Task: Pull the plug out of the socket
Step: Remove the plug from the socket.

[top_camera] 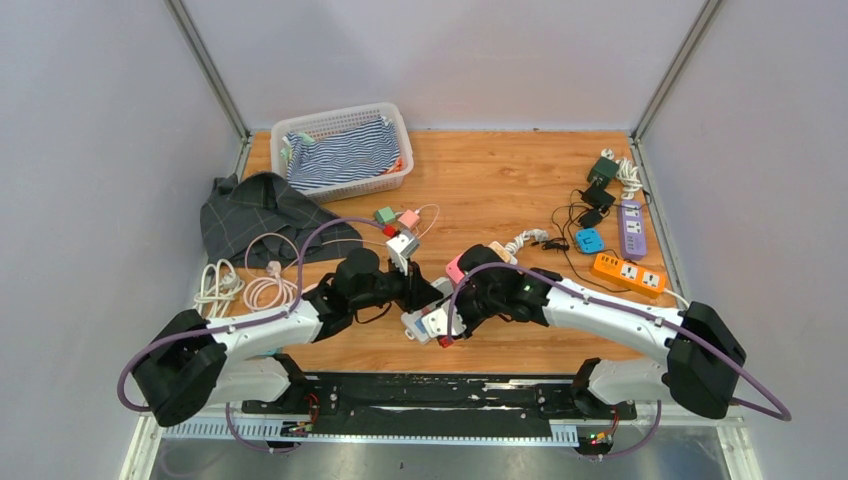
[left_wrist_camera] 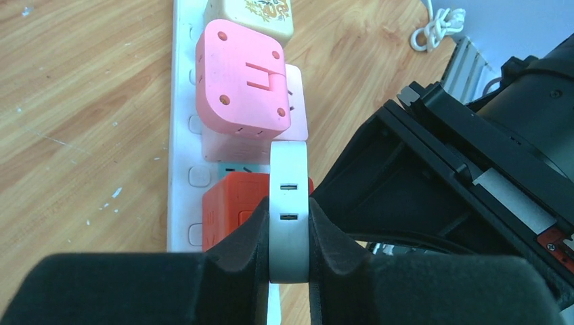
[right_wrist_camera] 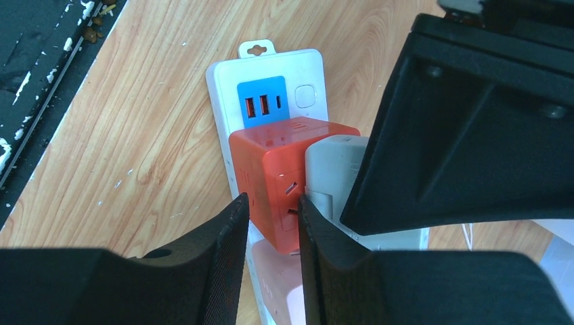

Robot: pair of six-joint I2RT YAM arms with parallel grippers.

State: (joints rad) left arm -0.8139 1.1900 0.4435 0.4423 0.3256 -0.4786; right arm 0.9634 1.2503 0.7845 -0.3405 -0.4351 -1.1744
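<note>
In the left wrist view a flat white plug [left_wrist_camera: 290,203] with two small slots is plugged into an orange cube adapter on the white socket strip [left_wrist_camera: 181,135], and my left gripper [left_wrist_camera: 290,218] is shut on its two flat sides. A pink cube [left_wrist_camera: 240,74] sits farther along the strip. In the right wrist view my right gripper [right_wrist_camera: 271,200] has its fingers a narrow gap apart. The orange cube's [right_wrist_camera: 271,162] near corner shows between them. Whether they press on anything I cannot tell. The plug [right_wrist_camera: 332,169] is half hidden behind the left gripper.
From above, both grippers [top_camera: 418,288] [top_camera: 452,318] meet over the strip [top_camera: 418,325] near the table's front edge. At the back left are a white basket [top_camera: 340,112], a dark checked cloth [top_camera: 260,210] and coiled cables [top_camera: 245,285]. Orange [top_camera: 628,272] and purple [top_camera: 631,228] strips lie right.
</note>
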